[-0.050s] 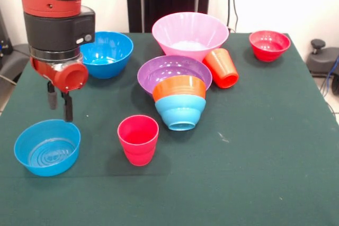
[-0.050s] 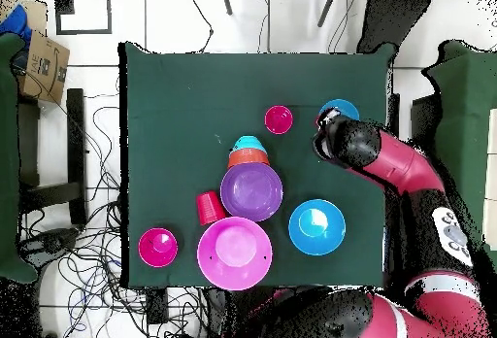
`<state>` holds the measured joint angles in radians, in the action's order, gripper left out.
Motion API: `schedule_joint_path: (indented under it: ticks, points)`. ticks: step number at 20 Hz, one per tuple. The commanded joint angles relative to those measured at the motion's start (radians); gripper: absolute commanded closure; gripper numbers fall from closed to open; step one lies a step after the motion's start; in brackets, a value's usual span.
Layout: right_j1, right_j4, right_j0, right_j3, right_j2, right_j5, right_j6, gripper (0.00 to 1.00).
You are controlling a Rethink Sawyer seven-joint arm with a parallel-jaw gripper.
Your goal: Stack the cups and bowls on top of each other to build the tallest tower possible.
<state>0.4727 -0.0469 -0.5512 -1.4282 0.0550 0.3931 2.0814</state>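
The gripper (image 1: pixel 59 104) is hanging just above the far rim of the small blue bowl (image 1: pixel 47 147) at the near corner of the table (image 1: pixel 265 146). Its two dark fingers (image 1: pixel 68 107) are pointing down, fully parted, with nothing between them. In the overhead view the gripper (image 2: pixel 326 122) is covering part of that same bowl (image 2: pixel 342 110).

The tower so far is barely a tower: the orange bowl (image 1: pixel 179 88) is sitting nested in the light-blue bowl (image 1: pixel 180 111), and the pair is lying tipped on its side, leaning against the purple bowl (image 1: pixel 170 72). The pinkish-red cup (image 1: pixel 138 139) is standing upright in front of it. The orange cup (image 1: pixel 222 68) is lying on its side against the big pink bowl (image 1: pixel 190 35). The deep blue bowl (image 1: pixel 106 53) and the small red bowl (image 1: pixel 269 45) are sitting apart, both untouched.

Going for the small blue bowl looks like the step in hand. The risk is the grip on a thin, glossy rim (it gives little to pinch): one finger has to go inside the wall, and if both land outside or on the rim, the bowl is likely going to skid or flip. Carrying it toward the tipped pair could also knock the cup standing between them.
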Motion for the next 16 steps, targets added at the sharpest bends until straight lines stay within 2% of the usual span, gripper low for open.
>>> schedule_joint_path:
  ticks: [1, 11, 14, 16]
  points:
    - [-0.040, -0.106, 0.036, -0.025, 0.154, -0.015, -0.112, 0.00]
    - [-0.039, -0.151, 0.009, -0.075, 0.202, -0.068, -0.092, 0.00]
    - [-0.053, -0.182, 0.032, -0.055, 0.185, -0.117, -0.066, 0.00]
    - [-0.064, -0.237, 0.061, -0.013, 0.154, -0.146, -0.088, 0.00]
